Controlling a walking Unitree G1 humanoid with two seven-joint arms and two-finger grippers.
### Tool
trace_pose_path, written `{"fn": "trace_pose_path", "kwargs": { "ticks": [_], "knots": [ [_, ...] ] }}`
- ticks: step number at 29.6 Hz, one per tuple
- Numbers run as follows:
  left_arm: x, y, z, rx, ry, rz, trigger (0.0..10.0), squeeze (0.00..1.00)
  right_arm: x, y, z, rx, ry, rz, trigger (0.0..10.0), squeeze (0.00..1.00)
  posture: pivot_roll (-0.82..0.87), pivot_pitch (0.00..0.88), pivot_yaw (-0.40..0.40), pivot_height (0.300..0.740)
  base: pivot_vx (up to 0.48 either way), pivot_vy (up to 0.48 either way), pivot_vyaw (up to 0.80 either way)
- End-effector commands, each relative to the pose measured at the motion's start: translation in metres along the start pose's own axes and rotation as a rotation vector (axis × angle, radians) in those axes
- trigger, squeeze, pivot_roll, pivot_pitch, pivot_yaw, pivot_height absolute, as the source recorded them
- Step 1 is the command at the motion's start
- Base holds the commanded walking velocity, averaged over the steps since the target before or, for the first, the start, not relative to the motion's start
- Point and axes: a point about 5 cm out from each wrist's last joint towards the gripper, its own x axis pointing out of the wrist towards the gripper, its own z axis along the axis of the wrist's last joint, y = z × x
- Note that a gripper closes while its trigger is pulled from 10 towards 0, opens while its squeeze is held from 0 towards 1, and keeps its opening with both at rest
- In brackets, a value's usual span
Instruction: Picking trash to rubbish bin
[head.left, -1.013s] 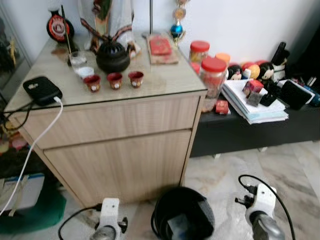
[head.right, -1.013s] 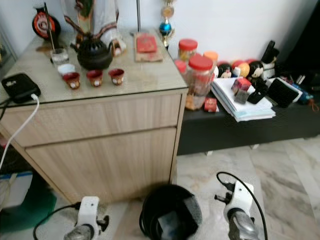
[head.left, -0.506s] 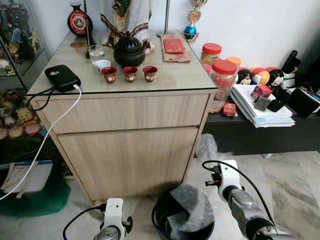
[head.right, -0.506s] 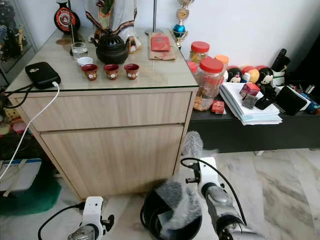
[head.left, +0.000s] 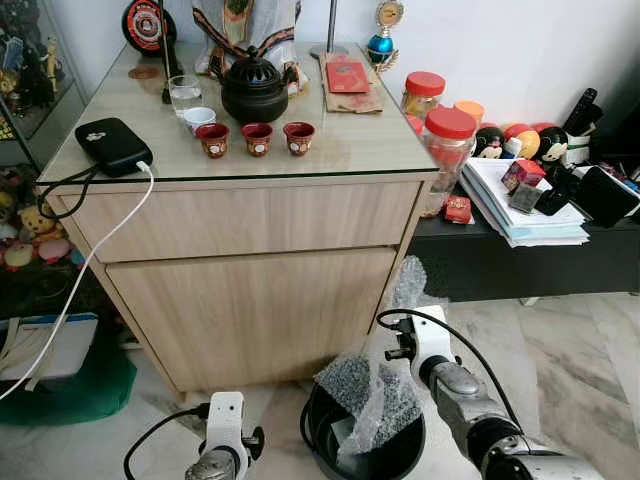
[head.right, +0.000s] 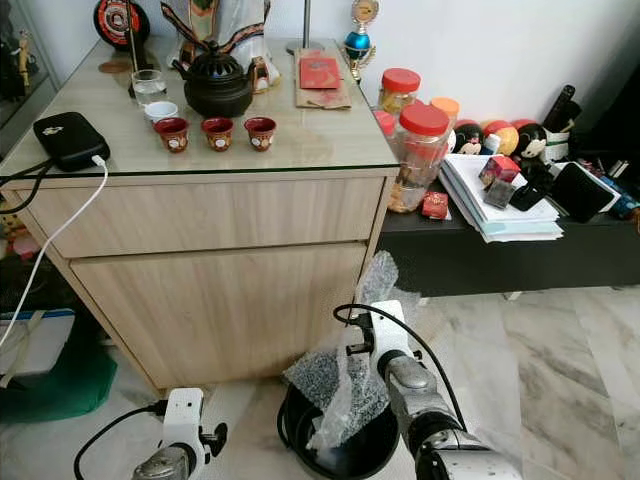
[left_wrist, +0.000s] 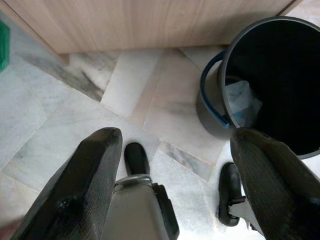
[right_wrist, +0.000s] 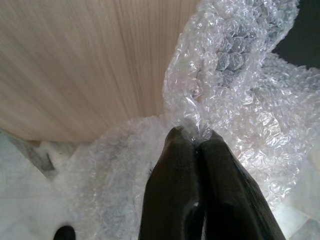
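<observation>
The right gripper (right_wrist: 195, 137) is clenched on a sheet of bubble wrap (right_wrist: 235, 95); in the right wrist view both black fingers (right_wrist: 172, 180) are pressed together with the wrap pinched between their tips. In the head views the right arm reaches forward in front of the wooden cabinet (head.left: 250, 290), and the bubble wrap (head.left: 375, 385) hangs from the gripper down over the rim of the black rubbish bin (head.left: 325, 455), with one lobe standing up beside the cabinet's right corner. The bin sits on the marble floor (head.left: 570, 340) just in front of the cabinet, between the two arms. Whether the wrap's lower edge touches the bin's inside cannot be told.

The left gripper (left_wrist: 170, 190) hangs low beside the bin, its fingers (left_wrist: 85, 185) spread wide apart and holding nothing. In the left wrist view the bin (left_wrist: 280, 85) shows a dark interior with a pale scrap (left_wrist: 242, 102) inside and a blue handle (left_wrist: 212, 97) on its wall.

On the glass cabinet top stand a black teapot (head.left: 253, 88), three red cups (head.left: 256, 138) in a row, a glass (head.left: 184, 94) and a black power bank (head.left: 113, 144) with a white cable (head.left: 95, 270) trailing down the front. To the right, red-lidded jars (head.left: 449, 150) and a stack of papers (head.left: 530, 205) rest on a low black shelf (head.left: 520, 265)
</observation>
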Motion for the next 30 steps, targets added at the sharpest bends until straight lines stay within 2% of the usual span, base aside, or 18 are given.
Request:
{"fn": "trace_pose_path", "kwargs": {
  "ticks": [1, 8, 10, 11, 12, 13, 30],
  "knots": [
    [-0.001, -0.002, -0.004, -0.002, 0.010, -0.009, 10.0, 0.00, -0.002, -0.004, -0.006, 0.025, 0.019, -0.027, 10.0, 0.00, -0.08, 0.048, -0.109, 0.740, 0.000, 0.000, 0.00],
    [-0.001, -0.001, -0.005, -0.003, 0.013, -0.007, 10.0, 0.00, -0.002, -0.010, -0.003, 0.048, 0.002, -0.060, 10.0, 0.00, -0.08, 0.053, -0.113, 0.740, 0.000, 0.000, 0.00],
    [-0.001, -0.001, -0.005, -0.003, 0.014, -0.006, 10.0, 0.00, -0.002, -0.012, -0.001, 0.048, -0.004, -0.072, 10.0, 0.52, -0.08, 0.053, -0.113, 0.740, 0.000, 0.000, 0.00],
    [-0.001, -0.001, -0.005, -0.003, 0.015, -0.006, 10.0, 0.00, -0.002, -0.013, -0.001, 0.048, -0.007, -0.077, 10.0, 0.69, -0.08, 0.053, -0.113, 0.740, 0.000, 0.000, 0.00],
    [-0.001, -0.001, -0.006, -0.003, 0.015, -0.006, 10.0, 0.00, -0.002, -0.013, 0.000, 0.047, -0.009, -0.080, 10.0, 0.69, -0.08, 0.053, -0.113, 0.740, 0.000, 0.000, 0.00],
    [-0.001, -0.001, -0.006, -0.003, 0.016, -0.006, 10.0, 0.00, -0.002, -0.015, 0.001, 0.061, -0.015, -0.084, 10.0, 1.00, -0.08, 0.053, -0.113, 0.740, 0.000, 0.000, 0.00],
    [-0.001, -0.001, -0.005, -0.001, 0.017, -0.008, 10.0, 0.00, -0.004, -0.024, 0.003, 0.078, -0.027, -0.130, 10.0, 1.00, -0.08, 0.054, -0.109, 0.740, 0.000, 0.000, 0.00]
  ]
}}
